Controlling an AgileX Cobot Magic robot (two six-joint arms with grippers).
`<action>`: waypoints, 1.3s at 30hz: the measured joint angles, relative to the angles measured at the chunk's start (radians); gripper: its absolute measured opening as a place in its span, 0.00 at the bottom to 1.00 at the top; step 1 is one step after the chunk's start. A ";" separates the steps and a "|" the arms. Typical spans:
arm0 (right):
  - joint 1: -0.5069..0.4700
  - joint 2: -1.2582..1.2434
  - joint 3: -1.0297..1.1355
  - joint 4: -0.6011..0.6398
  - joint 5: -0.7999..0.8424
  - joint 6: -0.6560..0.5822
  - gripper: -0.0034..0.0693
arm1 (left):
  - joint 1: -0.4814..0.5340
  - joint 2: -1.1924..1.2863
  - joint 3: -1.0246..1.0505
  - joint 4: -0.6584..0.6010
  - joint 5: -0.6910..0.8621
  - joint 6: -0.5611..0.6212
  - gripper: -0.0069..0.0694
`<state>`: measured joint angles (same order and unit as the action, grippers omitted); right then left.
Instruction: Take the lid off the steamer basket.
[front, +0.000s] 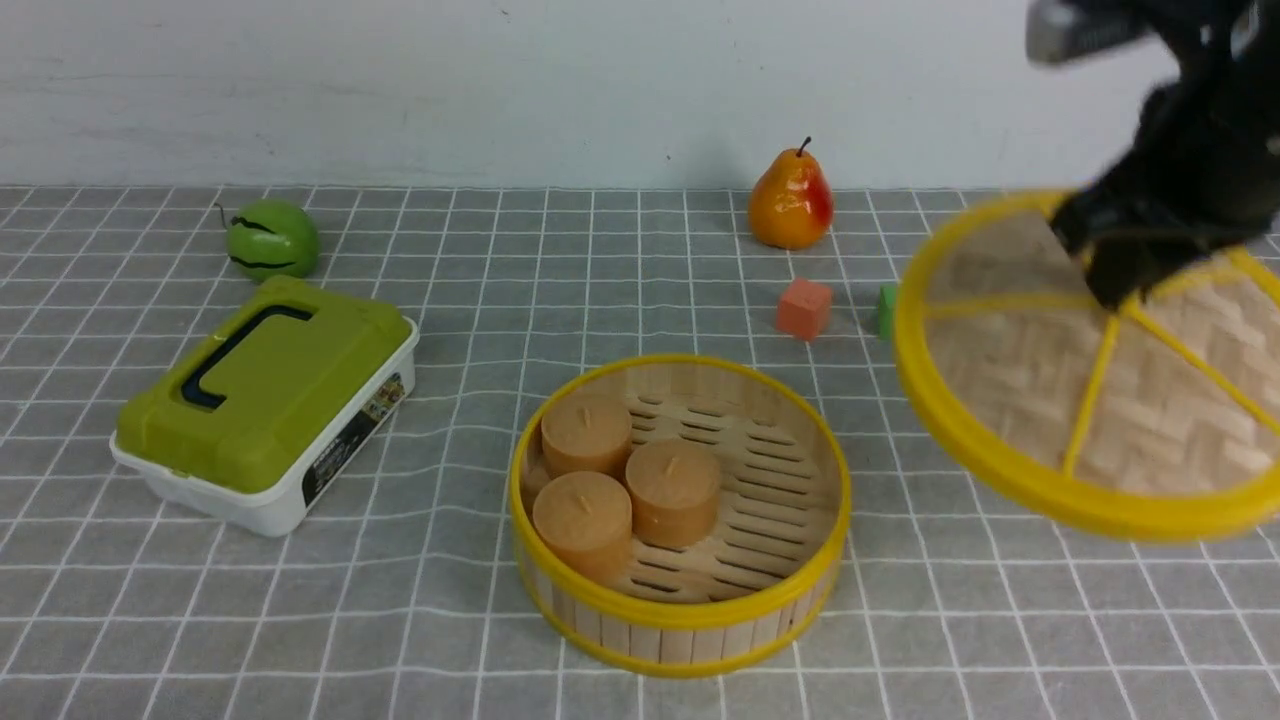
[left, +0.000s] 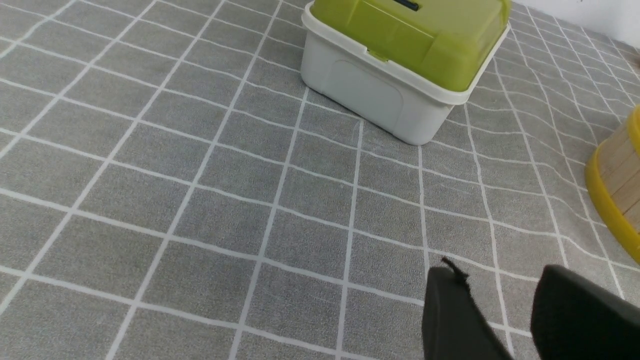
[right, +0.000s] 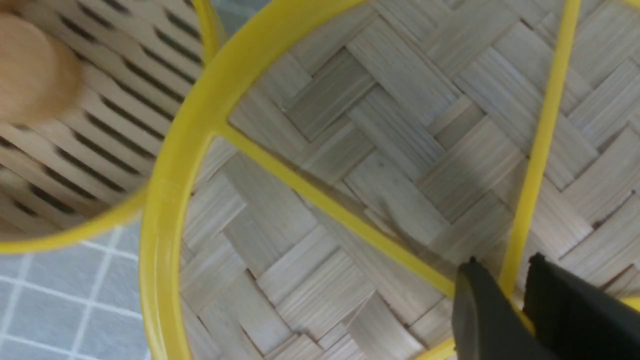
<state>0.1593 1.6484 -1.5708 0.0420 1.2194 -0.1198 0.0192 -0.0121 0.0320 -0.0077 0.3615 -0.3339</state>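
Note:
The steamer basket (front: 690, 610) stands uncovered at the front centre, with three tan cylinders (front: 628, 480) on its slatted floor. The lid (front: 1020, 370), woven bamboo with a yellow rim and spokes, hangs tilted in the air to the right of the basket. My right gripper (front: 1115, 285) is shut on the lid's centre knob; in the right wrist view its fingers (right: 487, 305) pinch the yellow hub of the lid (right: 380, 150), with the basket (right: 100, 125) beside and below. My left gripper (left: 500, 280) is open and empty over bare cloth; it is out of the front view.
A white box with an olive-green lid (front: 265, 400) sits at the left, also in the left wrist view (left: 400, 55). A green fruit (front: 272, 238), a pear (front: 792, 200), a red cube (front: 804, 308) and a green cube (front: 886, 310) lie behind.

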 joint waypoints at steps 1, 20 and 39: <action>-0.004 0.001 0.013 0.000 -0.006 0.000 0.15 | 0.000 0.000 0.000 0.000 0.000 0.000 0.40; -0.060 0.158 0.279 0.112 -0.421 0.008 0.54 | 0.000 0.000 0.000 0.000 0.000 0.000 0.40; -0.060 -0.731 0.374 0.141 -0.190 -0.009 0.08 | 0.000 0.000 0.000 0.000 0.000 0.000 0.40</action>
<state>0.0990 0.9173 -1.1966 0.1828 1.0298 -0.1283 0.0192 -0.0121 0.0320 -0.0077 0.3615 -0.3339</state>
